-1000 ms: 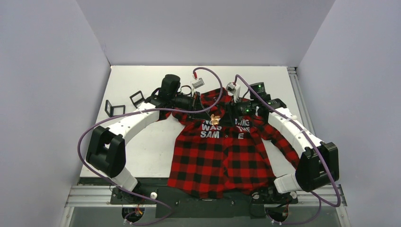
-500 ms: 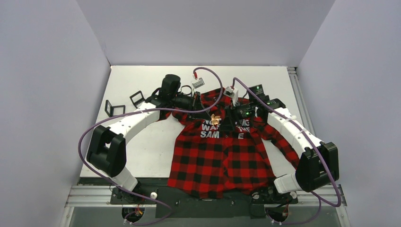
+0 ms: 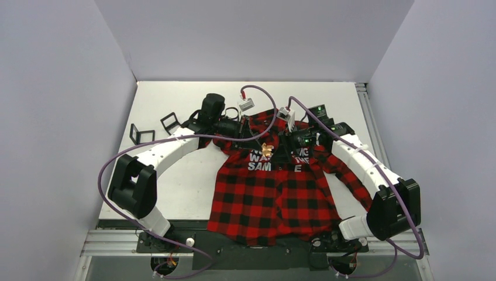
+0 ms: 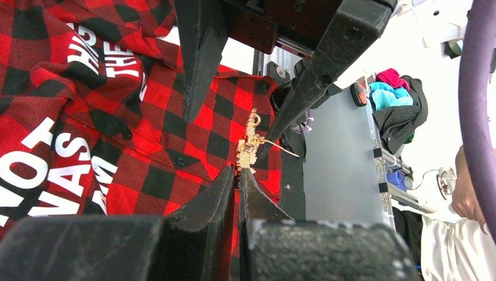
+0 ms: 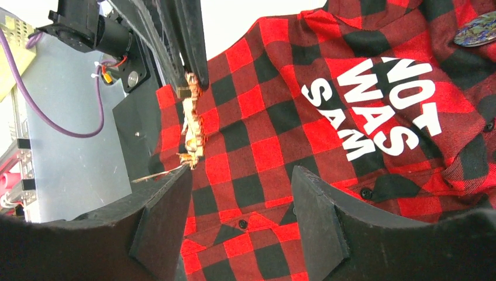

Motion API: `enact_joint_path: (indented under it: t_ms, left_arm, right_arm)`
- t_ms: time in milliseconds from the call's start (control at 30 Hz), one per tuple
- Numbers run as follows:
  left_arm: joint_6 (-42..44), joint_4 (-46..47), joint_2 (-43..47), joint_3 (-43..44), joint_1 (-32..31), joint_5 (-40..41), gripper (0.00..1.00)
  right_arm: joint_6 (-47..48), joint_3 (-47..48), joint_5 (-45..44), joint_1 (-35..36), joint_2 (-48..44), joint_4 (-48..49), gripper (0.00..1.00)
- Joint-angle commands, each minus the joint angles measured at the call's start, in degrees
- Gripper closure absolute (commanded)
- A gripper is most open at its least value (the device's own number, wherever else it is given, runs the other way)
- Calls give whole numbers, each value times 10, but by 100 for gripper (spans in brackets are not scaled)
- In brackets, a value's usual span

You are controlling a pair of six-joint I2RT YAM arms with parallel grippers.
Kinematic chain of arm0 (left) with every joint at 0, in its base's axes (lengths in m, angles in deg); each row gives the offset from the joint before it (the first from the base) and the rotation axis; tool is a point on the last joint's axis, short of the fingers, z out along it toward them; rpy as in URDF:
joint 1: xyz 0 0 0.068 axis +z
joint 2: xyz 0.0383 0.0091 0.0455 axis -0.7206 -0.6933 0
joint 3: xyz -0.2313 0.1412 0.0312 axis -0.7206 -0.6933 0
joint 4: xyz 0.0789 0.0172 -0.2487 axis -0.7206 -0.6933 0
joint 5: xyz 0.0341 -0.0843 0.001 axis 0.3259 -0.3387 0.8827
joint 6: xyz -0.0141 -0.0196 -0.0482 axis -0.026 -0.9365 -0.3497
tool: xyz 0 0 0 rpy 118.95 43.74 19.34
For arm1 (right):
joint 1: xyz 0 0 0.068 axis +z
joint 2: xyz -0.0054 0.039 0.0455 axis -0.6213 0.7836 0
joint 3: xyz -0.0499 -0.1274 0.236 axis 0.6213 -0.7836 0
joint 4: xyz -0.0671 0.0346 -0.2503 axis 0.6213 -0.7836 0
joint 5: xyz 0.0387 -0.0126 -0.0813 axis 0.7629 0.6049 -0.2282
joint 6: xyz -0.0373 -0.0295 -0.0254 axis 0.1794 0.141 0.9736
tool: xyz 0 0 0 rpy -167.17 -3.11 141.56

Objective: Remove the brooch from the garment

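Note:
The garment [image 3: 275, 187], a red-and-black check shirt with white letters, lies flat on the white table. The brooch [image 3: 267, 148], small and orange-gold, is held up in the air above the chest by the letters. My left gripper [image 3: 261, 144] is shut on one end of the brooch [image 4: 250, 140], fingertips together [image 4: 238, 171]. My right gripper [image 3: 280, 151] is open on the brooch's other side. In the right wrist view its gap [image 5: 241, 175] spans bare plaid, and its left finger [image 5: 166, 211] touches the brooch's [image 5: 192, 126] lower end, where a thin pin sticks out. The brooch is clear of the cloth.
Two small black frames [image 3: 142, 133] [image 3: 169, 122] stand on the table left of the left arm. A round dark patch [image 5: 476, 29] sits on the shirt near the collar. Purple cables loop over both arms. A metal rail [image 3: 368, 117] runs along the table's right edge.
My right gripper has shifted a little left, closer to the brooch. The left gripper and the brooch have barely moved.

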Motion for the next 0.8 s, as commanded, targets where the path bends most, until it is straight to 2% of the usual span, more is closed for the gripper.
enact_joint_path:
  t_ms: [0,167,400,767]
  left_arm:
    - [10,18,-1,3,-7,-5,100]
    - [17,10,-3,4,-9,-5,100]
    - [28,0,-1,3,-12,-3,100]
    - [36,-5,-1,3,-12,4,100]
  right_arm:
    - [-21,25,21,3,-22,48,41]
    - [-31,28,27,3,-20,55,43]
    - [-42,30,35,2,-13,61,51]
    - [-84,24,36,1,-12,98,53]
